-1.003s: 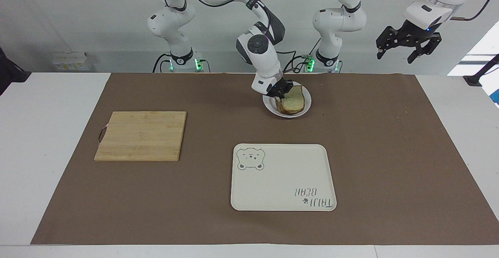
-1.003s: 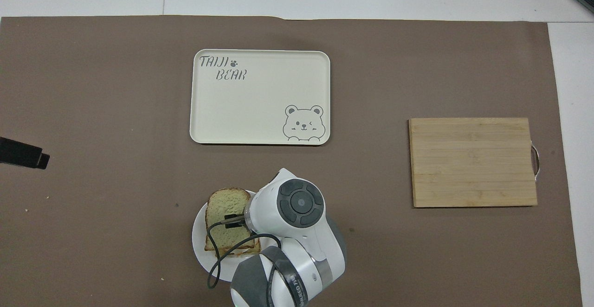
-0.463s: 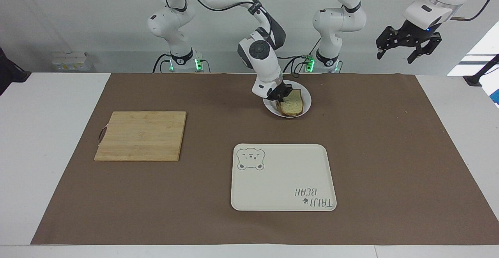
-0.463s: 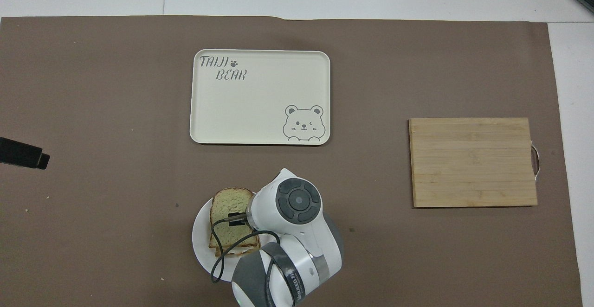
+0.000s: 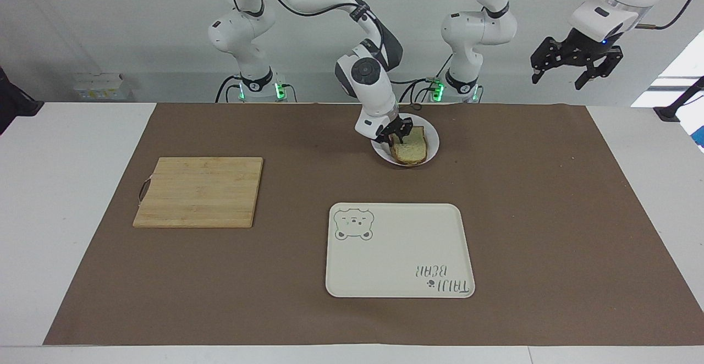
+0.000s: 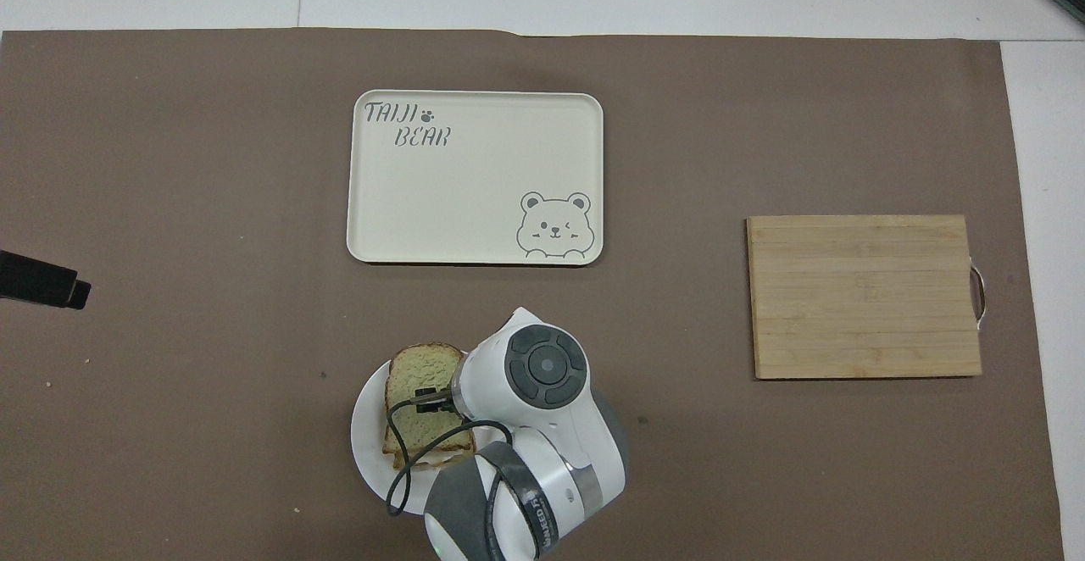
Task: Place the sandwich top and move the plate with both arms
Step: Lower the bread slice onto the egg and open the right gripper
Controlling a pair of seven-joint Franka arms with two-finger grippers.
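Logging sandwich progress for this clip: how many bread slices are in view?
2. The top slice lies stacked on a lower slice, whose edge peeks out beneath it, both on the white plate near the robots. The right arm covers part of the stack, so more may be hidden.

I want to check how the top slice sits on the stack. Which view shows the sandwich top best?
The overhead view: the sandwich top shows nearly its whole face, lying on the stack on the plate, with only one edge under the right arm's wrist. The facing view shows it slantwise, partly covered by the right gripper.
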